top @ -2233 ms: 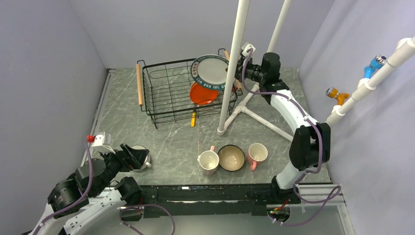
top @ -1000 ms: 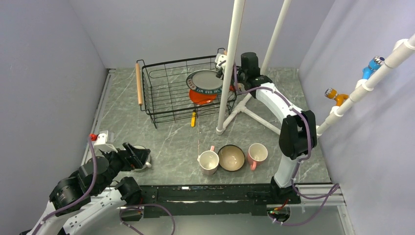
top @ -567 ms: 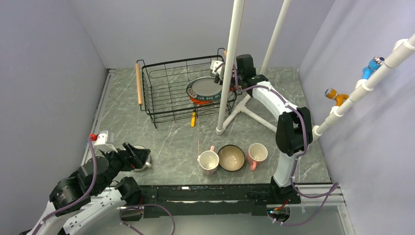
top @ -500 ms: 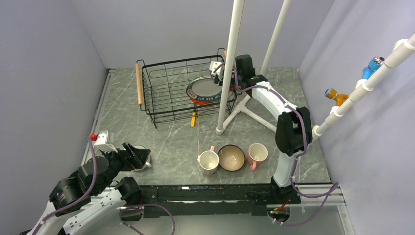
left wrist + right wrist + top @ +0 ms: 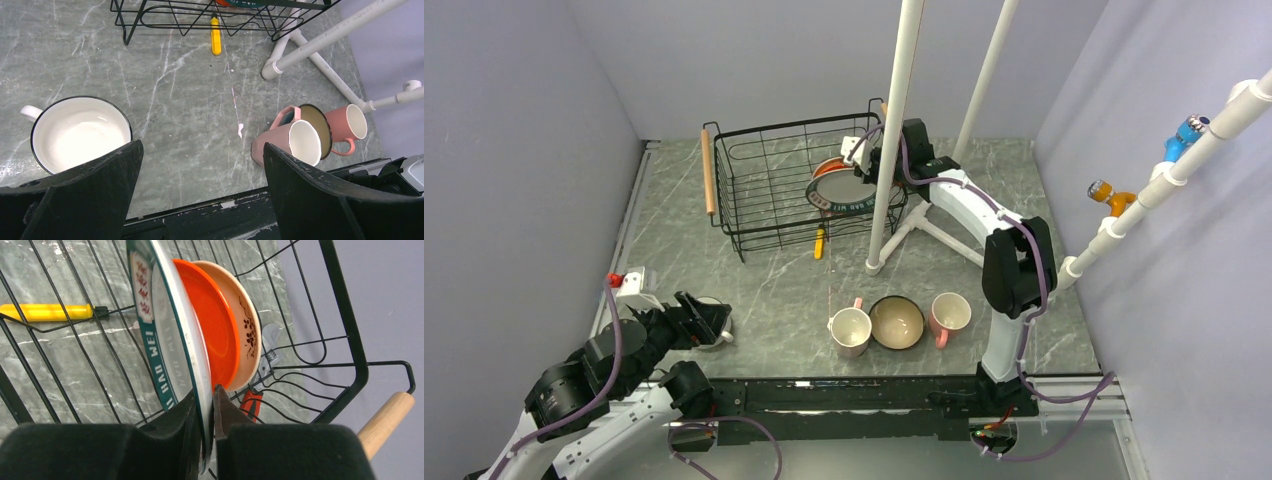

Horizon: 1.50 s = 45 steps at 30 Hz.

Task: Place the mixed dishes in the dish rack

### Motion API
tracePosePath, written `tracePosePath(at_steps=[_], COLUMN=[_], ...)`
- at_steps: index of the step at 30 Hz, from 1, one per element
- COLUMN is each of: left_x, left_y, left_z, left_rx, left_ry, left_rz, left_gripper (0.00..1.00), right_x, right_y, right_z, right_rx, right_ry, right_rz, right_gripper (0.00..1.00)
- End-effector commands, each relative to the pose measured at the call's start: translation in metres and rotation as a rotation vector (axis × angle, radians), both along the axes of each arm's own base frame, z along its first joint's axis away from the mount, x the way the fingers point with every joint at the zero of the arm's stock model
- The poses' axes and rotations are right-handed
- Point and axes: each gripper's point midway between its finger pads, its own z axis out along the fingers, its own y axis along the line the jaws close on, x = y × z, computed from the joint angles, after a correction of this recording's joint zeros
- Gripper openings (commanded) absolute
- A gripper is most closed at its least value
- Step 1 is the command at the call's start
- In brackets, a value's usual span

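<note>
R pincer is clenched on the rim of the big plate. One finger is on the patterned side, the other on the plain side, w/ no gap showing btw pads & rim. The plate stands on edge, tilted, inside the rack at its right end. Just behind it is an orange-red plate, also on edge, w/ the cream dish behind that; the two plates look to touch low down. A red-handled tool shows thru the wires below the dish. A yellow tool lies on the bench at the rack's near side.

L pincer is released, fingers spread wide, holding nothing. It hangs above the white cup by the bench's near-left corner; no contact visible.

The other dishes are on the bench, well apart from the rack. Two pink mugs flank the bowl in a tight row at the near edge, all upright.
</note>
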Motion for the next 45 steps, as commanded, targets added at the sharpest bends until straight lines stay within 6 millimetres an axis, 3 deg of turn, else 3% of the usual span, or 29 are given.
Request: tracePosePath(at_steps=[1,6,11,16,20,24,28,31,37,42,45], left_x=[0.005,0.005,0.005,0.006,0.006,0.007,0.007,0.008,0.01,0.012,0.013], left_y=[-0.004,-0.004,-0.005,-0.005,-0.006,-0.007,-0.008,-0.008,-0.009,-0.01,-0.012], left_z=[0.004,0.003,0.003,0.002,0.002,0.001,0.0,-0.001,-0.004,-0.008,-0.012], left_rx=[-0.006,0.0,0.001,0.004,0.009,0.017,0.025,0.032,0.05,0.074,0.091], left_ry=[-0.005,-0.002,-0.003,0.001,0.004,0.01,0.016,0.022,0.035,0.056,0.079], left_rz=[0.008,0.008,0.006,0.006,0.006,0.003,0.002,0.004,0.008,0.015,0.02], left_gripper=[0.95,0.95,0.95,0.95,0.95,0.95,0.95,0.95,0.96,0.96,0.96], right_x=[0.006,0.004,0.009,0.011,0.008,-0.001,-0.015,-0.024,-0.048,-0.057,-0.075], right_y=[0.005,0.007,0.007,0.009,0.007,0.003,-0.007,-0.02,-0.063,-0.114,-0.139], right_z=[0.002,-0.003,0.004,0.025,0.045,0.069,0.081,0.086,0.109,0.102,0.096], right_rx=[-0.038,-0.041,-0.013,0.061,0.14,0.235,0.304,0.35,0.561,0.735,0.815], right_ry=[-0.069,-0.053,-0.035,-0.012,0.007,0.007,0.033,0.055,0.095,0.192,0.269], right_rz=[0.001,-0.009,-0.063,-0.13,-0.188,-0.212,-0.209,-0.245,-0.394,-0.785,-0.983], right_gripper=[0.16,0.25,0.33,0.44,0.68,0.72,0.86,0.98,1.0,1.0,1.0])
